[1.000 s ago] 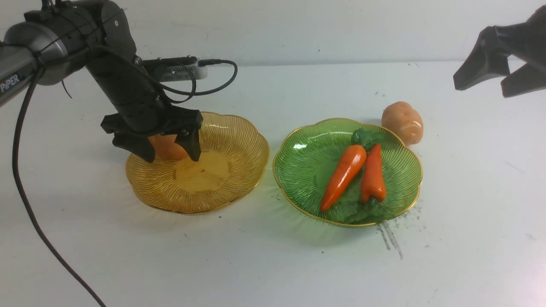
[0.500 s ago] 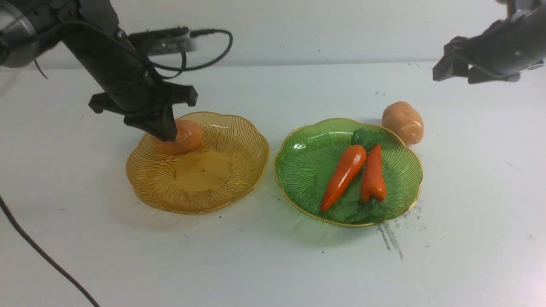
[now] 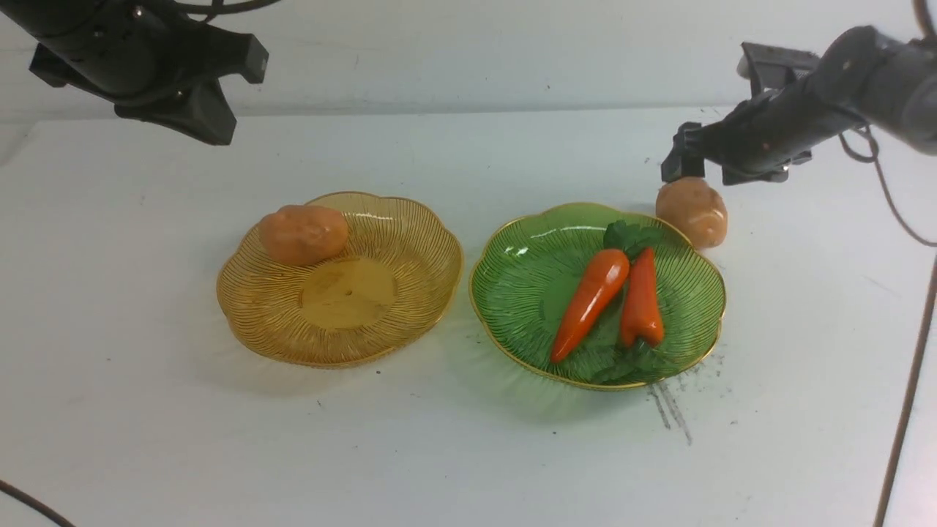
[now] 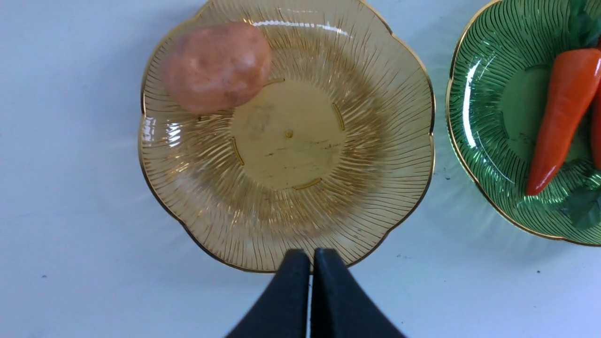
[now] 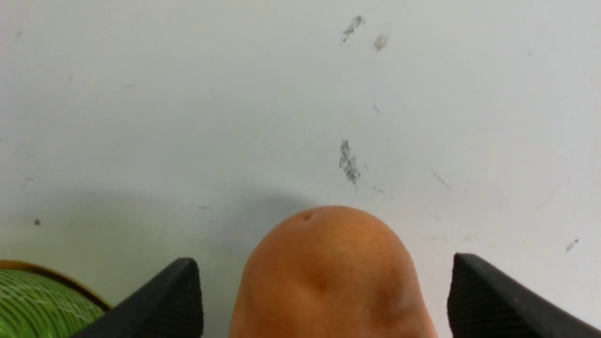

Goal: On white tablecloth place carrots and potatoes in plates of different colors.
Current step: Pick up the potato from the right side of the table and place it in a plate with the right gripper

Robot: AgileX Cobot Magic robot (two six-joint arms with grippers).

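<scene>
One potato [image 3: 304, 234] is laid in the amber plate [image 3: 395, 307], both carrots [image 3: 590, 301] in the green plate [image 3: 512, 293]. The left hand [image 4: 311, 256] is pressed together, empty; the right hand [image 5: 325, 261] is spread around the second potato [image 3: 692, 212] on the white tablecloth [image 3: 468, 454].

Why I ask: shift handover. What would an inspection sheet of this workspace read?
Surface: plain white tablecloth, dark specks, grey scuff streaks.
Job's things: lumpy tan toy potato in the amber ribbed plastic plate; two glossy orange toy carrots in the green ribbed plastic plate; second tan toy potato on the cloth beside that plate's far right rim.
Clutter: nothing seen.
End effectors: left end effector shut, empty, raised clear of the plates; right end effector open, fingers either side of the second potato, gaps showing.
Cables: black cable along the right edge; another at the near left corner.
Surroundings: pale wall behind the table.
</scene>
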